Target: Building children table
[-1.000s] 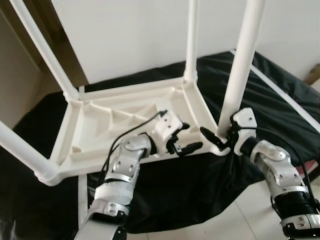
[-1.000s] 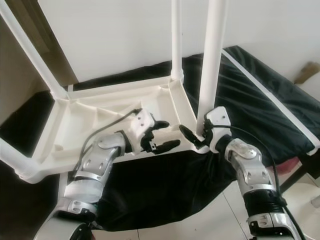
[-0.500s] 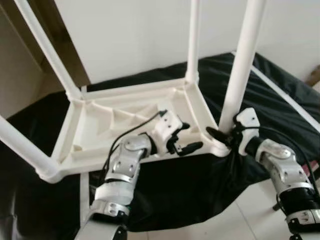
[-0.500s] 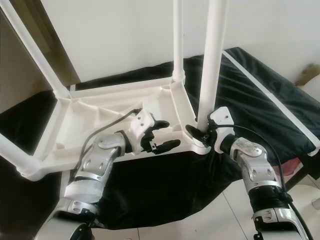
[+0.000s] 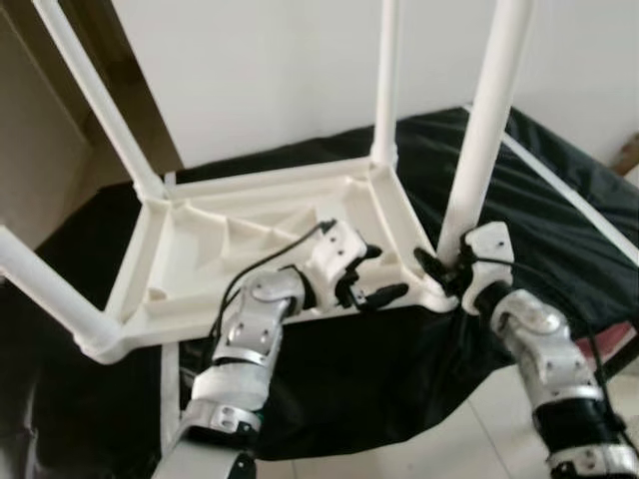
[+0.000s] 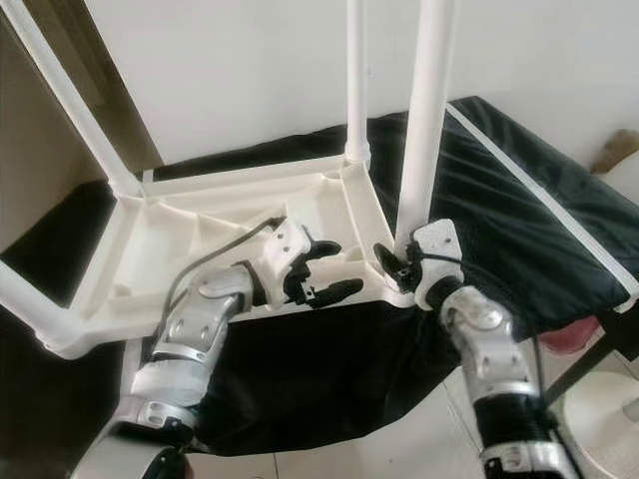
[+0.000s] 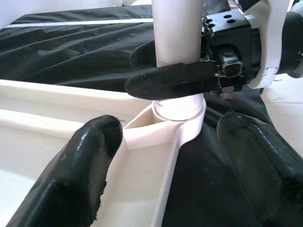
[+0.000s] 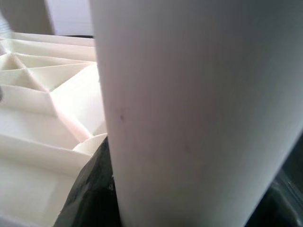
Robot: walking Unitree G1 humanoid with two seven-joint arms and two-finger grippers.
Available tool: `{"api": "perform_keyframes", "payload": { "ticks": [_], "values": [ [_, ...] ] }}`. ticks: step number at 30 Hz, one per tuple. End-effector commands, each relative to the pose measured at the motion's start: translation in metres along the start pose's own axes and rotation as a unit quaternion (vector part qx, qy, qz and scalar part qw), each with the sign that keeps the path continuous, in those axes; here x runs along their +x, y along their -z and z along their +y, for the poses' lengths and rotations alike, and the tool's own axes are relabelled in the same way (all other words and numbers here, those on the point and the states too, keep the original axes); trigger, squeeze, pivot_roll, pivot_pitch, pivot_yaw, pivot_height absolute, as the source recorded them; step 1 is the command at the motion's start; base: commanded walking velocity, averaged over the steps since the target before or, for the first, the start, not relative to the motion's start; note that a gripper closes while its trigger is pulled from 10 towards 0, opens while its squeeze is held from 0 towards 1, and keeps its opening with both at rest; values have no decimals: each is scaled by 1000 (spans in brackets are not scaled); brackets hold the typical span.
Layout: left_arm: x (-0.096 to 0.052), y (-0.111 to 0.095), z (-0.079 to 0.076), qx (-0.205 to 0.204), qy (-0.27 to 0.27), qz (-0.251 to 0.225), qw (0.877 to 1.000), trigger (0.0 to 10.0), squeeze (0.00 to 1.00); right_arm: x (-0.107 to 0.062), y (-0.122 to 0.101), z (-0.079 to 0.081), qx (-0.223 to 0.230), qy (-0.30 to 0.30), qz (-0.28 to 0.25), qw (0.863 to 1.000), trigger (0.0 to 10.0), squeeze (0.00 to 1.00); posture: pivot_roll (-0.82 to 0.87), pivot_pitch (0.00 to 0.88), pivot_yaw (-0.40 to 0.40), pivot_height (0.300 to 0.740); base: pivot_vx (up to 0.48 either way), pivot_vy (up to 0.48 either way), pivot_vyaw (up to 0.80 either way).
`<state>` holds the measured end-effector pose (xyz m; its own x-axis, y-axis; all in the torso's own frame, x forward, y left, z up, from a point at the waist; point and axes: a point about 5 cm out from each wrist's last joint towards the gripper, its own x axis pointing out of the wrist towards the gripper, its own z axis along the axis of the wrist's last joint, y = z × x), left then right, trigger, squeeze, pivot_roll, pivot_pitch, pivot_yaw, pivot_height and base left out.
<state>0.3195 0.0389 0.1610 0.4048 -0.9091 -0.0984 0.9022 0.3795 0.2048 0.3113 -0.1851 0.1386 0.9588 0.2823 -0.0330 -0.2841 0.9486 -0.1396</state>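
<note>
on a black sheet spread over a table lies the white plastic table, upside down, its ribbed underside facing up. four white legs stand in its corners: the near right leg, a far right leg, a far left leg and a near left leg.

from the head, the right gripper sits at the base of the near right leg with its fingers closed around it, just above the corner socket. the left gripper hovers over the table's near rim, fingers spread and holding nothing.

the left wrist view gives what the head views cannot: the two black fingers of the right gripper wrapping the leg right above its round socket, one in front of the tube and one behind. the left gripper's own fingertips stand wide apart, one over the inside of the frame, the other over the black sheet. the right wrist view is pressed up against the leg, with the triangular ribs of the underside beside it.

compared with a second ago, the right gripper has closed in on the leg's base, and the right forearm has swung nearer the table; the left gripper has hardly shifted.
</note>
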Motion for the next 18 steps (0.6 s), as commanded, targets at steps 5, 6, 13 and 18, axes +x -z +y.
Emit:
{"api": "perform_keyframes", "payload": {
  "ticks": [5,6,13,18],
  "values": [
    [-4,3,10,-2,-127,8,992,10000,0,-7,20,5,54,104,69,991,10000,0,-98,0,84,740,0,0,0],
    [-5,4,10,-3,-129,8,992,10000,0,-8,20,8,57,134,70,987,10000,0,-96,0,74,740,0,0,0],
    [-4,6,6,-10,-133,4,991,10000,0,-5,16,37,112,256,79,957,10000,0,-88,0,52,740,0,0,0],
    [-4,6,5,-10,-134,4,991,10000,0,-5,11,40,108,249,75,960,10000,0,-87,0,50,740,0,0,0]
  ]
}}
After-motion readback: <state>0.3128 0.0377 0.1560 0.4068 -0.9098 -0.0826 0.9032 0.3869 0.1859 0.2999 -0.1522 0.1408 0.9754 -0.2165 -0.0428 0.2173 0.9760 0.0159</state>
